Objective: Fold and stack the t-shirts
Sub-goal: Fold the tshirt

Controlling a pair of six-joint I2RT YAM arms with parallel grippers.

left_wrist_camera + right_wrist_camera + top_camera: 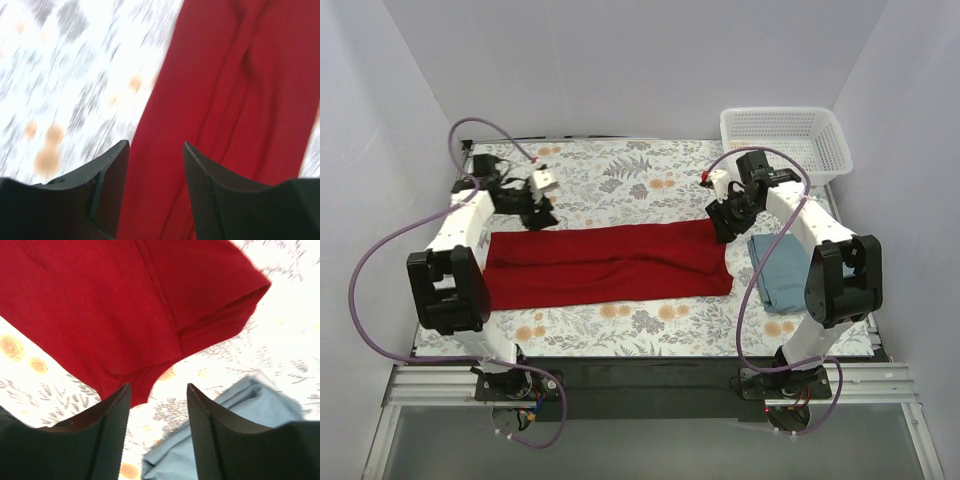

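The red t-shirt (605, 265) lies in the middle of the table (620, 175). It is folded into a long strip that runs from left to right. The flowery cloth on the table shows all around it.

The left gripper (535, 212) is by the far left corner of the red t-shirt. In its own camera the picture is blurry. Its two fingers (112, 172) are apart, and red cloth shows in the gap. Nothing is held between them. The fingers do not touch the cloth.

The right gripper (725, 222) is by the far right corner of the red t-shirt. Its two fingers (112, 420) are apart too, and they hold nothing. In its own camera the folded end of the red t-shirt lies just past the fingertips.

The blue-grey t-shirt (782, 275) lies on the right side of the table, just beside the right end of the red one. It is folded up small. The right arm (820, 240) hides part of it from above.

A white basket (785, 140) stands in the far right corner of the table, well apart from both t-shirts.
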